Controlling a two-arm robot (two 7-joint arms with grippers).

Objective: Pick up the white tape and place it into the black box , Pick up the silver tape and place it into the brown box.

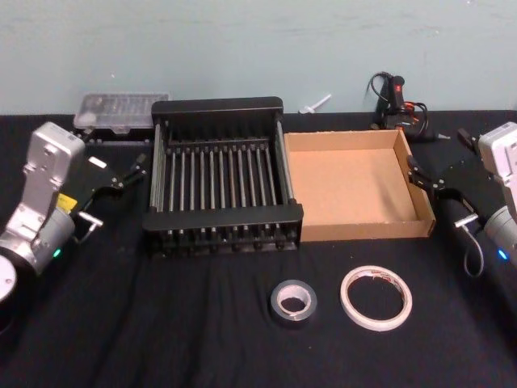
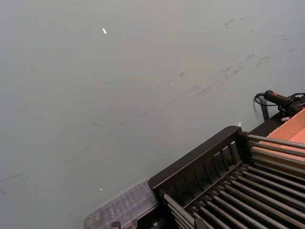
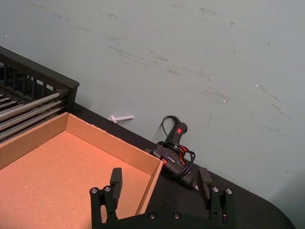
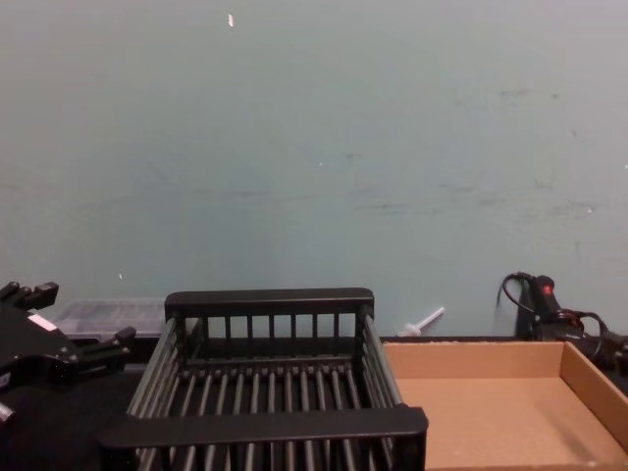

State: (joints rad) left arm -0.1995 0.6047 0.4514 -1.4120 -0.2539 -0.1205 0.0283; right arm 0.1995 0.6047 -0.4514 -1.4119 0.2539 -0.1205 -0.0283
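The white tape (image 1: 376, 298), a wide flat ring, lies on the black cloth near the table's front, right of centre. Just to its left sits the smaller silver tape (image 1: 292, 301). Behind them the black box (image 1: 220, 218) stands mid-table with nothing inside, and the brown box (image 1: 351, 186) adjoins its right side, also bare. My left gripper (image 1: 129, 168) hovers open left of the black box, also in the chest view (image 4: 64, 324). My right gripper (image 1: 426, 179) is open at the brown box's right wall (image 3: 150, 179). Neither holds anything.
A clear plastic case (image 1: 121, 111) lies behind the black box at the back left. A black glue gun with a red switch (image 1: 396, 101) and a small white piece (image 1: 317, 103) rest along the wall at the back right.
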